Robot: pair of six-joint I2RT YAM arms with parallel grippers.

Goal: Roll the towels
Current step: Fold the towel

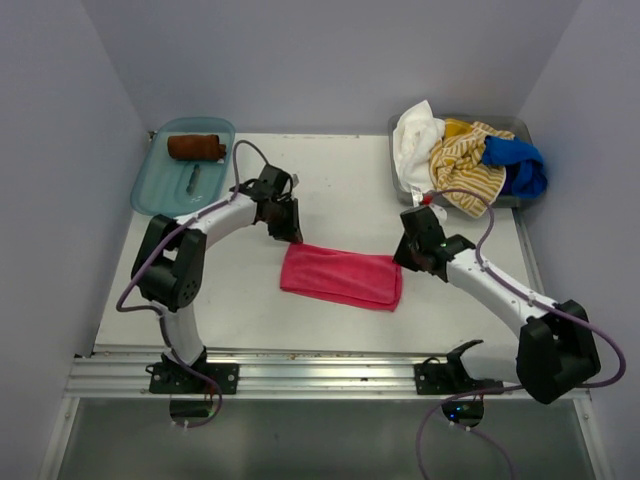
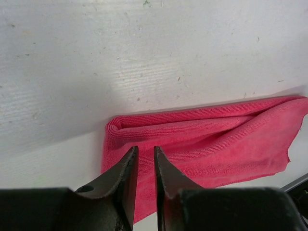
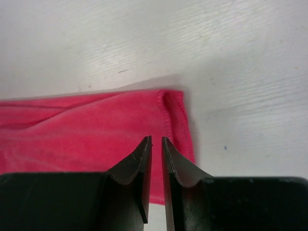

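A hot pink towel (image 1: 340, 277) lies folded into a flat strip at the table's middle. My left gripper (image 1: 288, 228) hangs over its left end (image 2: 202, 139), jaws a narrow slit apart with nothing between them (image 2: 146, 149). My right gripper (image 1: 410, 255) hangs over the right end (image 3: 86, 130), also parted by a thin gap and holding nothing (image 3: 157, 139). A rust-brown towel (image 1: 195, 147) lies rolled in the teal tray (image 1: 160, 190). White (image 1: 415, 135), yellow-striped (image 1: 465, 160) and blue (image 1: 515, 160) towels are heaped at the back right.
The heaped towels fill a grey bin (image 1: 510, 122) in the back right corner. A small dark item (image 1: 193, 178) lies in the teal tray beside the roll. An aluminium rail (image 1: 320, 372) runs along the near edge. Walls close in on three sides.
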